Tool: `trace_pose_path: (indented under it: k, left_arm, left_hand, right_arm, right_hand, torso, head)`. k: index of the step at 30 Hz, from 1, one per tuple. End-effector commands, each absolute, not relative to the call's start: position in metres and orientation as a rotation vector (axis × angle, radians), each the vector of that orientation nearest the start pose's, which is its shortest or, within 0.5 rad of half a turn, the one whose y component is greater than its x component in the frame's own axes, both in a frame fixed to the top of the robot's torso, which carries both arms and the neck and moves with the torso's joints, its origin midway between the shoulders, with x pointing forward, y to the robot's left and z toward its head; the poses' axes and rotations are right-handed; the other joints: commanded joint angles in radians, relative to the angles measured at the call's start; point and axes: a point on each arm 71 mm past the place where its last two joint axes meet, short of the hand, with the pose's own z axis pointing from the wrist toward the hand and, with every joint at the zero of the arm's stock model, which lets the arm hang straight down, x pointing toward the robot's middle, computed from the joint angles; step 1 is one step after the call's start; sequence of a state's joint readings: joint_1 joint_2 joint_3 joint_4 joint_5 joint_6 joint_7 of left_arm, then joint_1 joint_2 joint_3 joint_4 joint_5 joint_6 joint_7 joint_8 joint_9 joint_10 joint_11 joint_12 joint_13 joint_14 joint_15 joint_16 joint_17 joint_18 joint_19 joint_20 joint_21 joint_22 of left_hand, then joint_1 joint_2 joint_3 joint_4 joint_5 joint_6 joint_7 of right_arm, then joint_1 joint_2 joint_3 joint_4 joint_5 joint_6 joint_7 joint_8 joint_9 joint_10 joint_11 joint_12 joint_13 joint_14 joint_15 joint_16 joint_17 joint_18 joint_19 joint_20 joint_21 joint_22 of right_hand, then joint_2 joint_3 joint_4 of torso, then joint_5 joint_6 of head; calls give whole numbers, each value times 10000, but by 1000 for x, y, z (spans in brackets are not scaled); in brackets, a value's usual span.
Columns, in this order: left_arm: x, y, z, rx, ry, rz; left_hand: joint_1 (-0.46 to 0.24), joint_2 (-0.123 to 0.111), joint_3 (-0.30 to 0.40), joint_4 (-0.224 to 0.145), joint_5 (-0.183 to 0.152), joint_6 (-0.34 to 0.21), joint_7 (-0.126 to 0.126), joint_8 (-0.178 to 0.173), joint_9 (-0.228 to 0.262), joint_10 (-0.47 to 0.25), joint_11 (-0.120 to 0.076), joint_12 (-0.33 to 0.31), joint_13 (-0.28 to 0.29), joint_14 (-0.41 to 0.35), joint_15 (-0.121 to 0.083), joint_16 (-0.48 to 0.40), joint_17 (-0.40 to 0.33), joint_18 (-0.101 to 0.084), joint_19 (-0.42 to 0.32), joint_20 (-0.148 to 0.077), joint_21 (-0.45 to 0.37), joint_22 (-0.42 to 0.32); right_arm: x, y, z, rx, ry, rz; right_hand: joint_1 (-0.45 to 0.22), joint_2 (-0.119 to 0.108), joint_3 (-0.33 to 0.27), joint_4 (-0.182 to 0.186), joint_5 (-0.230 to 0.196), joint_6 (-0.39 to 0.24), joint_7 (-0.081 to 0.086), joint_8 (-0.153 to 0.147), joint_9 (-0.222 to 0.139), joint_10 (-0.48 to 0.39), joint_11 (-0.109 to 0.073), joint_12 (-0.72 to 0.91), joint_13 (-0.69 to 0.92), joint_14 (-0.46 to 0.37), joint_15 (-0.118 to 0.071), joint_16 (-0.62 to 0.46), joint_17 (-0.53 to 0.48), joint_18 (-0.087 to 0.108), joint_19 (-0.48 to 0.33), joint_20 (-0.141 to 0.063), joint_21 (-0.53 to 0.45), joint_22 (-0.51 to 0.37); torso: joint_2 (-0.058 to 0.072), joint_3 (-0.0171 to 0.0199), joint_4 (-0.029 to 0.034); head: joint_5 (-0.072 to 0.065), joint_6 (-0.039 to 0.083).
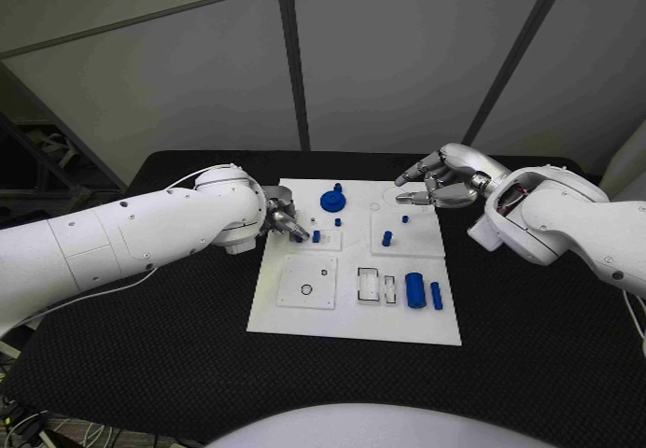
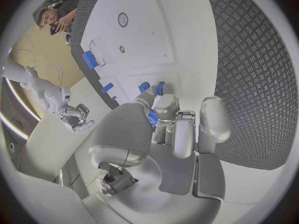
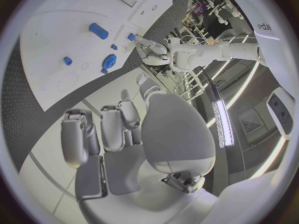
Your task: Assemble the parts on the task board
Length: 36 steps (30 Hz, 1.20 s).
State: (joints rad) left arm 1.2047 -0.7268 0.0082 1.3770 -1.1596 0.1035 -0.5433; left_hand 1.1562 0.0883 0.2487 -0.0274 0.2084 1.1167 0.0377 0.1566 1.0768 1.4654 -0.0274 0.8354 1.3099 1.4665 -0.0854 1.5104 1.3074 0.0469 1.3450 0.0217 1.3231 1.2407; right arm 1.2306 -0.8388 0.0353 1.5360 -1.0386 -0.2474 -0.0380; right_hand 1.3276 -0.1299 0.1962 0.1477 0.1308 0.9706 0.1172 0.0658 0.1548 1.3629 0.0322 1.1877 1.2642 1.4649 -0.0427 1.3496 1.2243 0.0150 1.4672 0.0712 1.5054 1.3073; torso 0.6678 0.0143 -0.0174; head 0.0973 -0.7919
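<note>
My left hand [image 1: 280,222] pinches a small blue part [image 2: 152,117] over the task board [image 1: 353,317]. My right hand [image 1: 438,185] is released, holding nothing. A few pegs [image 1: 386,239] stand in place, but the blue cylinder [image 1: 414,289] lies unplaced, so much work remains.

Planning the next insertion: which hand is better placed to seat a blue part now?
Left, probably: the left hand already pinches a small blue part over the task board, while the right hand hovers empty at its far edge.

Letters "arpa" on a white panel [image 3: 266,27], right wrist view
</note>
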Motion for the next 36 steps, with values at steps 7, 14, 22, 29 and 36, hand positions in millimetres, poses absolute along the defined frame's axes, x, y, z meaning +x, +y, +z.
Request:
trace_pose_path:
  k: [7, 14, 22, 29, 36]
  left_arm:
    - [511, 218, -226, -2596, 22576, -2535]
    - [512, 219, -227, -2672, 22600, -2523]
    - [512, 221, -227, -2749, 22565, -2491]
    - [513, 221, -226, -2851, 22462, -2487]
    - [513, 220, -226, -2901, 22469, -2576]
  left_hand:
    - [-948, -547, 1265, -644, -182, 50, -183, 14, 184, 644, -159, 44, 646, 838, -166, -13, 1756, 379, 40, -60, -40, 47]
    - [-1180, -1063, 970, 63, -356, 139, -231, 13, 238, 648, -199, 77, 688, 841, -225, -4, 1767, 371, 70, -125, -42, 84]
    - [-1115, -1251, 916, 476, -440, 176, -236, 1, 267, 648, -208, 84, 707, 841, -240, -2, 1769, 367, 85, -148, -45, 107]
    - [-910, -1538, 747, 1213, -1489, 250, -241, 5, 354, 656, -208, 115, 742, 840, -255, 0, 1769, 356, 117, -162, -42, 159]
    - [-843, -1636, 661, 1432, -1532, 273, -234, 9, 386, 659, -205, 141, 756, 844, -252, 10, 1782, 354, 129, -165, -36, 180]
  right_arm:
    - [496, -193, -145, 1743, 17169, 9513]
    - [497, -193, -145, 1740, 17170, 9517]
    - [497, -194, -145, 1747, 17171, 9505]
    - [497, -194, -145, 1750, 17167, 9502]
    - [497, -194, -145, 1742, 17184, 9507]
  right_hand:
    - [-46, 68, 6, 62, 41, 47, -7, 5, 14, -32, 4, -27, -13, 274, -11, -69, -13, 75, 501, -32, -49, 1804]
    - [-48, 67, 4, 73, 41, 41, -6, 1, 19, -32, 4, -27, -15, 275, -11, -84, -24, 75, 501, -34, -54, 1802]
    - [-48, 67, 4, 73, 41, 41, -6, 1, 19, -32, 4, -27, -15, 275, -11, -84, -24, 75, 501, -34, -54, 1802]
    - [-48, 67, 4, 73, 41, 41, -6, 1, 19, -32, 4, -27, -15, 275, -11, -84, -24, 75, 501, -34, -54, 1802]
    - [-54, 63, 0, 81, 39, 34, -5, -2, 21, -36, 5, -35, -22, 273, -11, -95, -35, 79, 494, -34, -65, 1789]
  torso:
    - [-2, -3, -1]
    - [4, -4, 6]
    - [3, -1, -5]
    - [4, 1, -1]
    - [4, 2, -8]
  head:
    - [-1, -3]
    - [6, -6]
    - [17, -3]
    - [19, 1]
    - [13, -6]
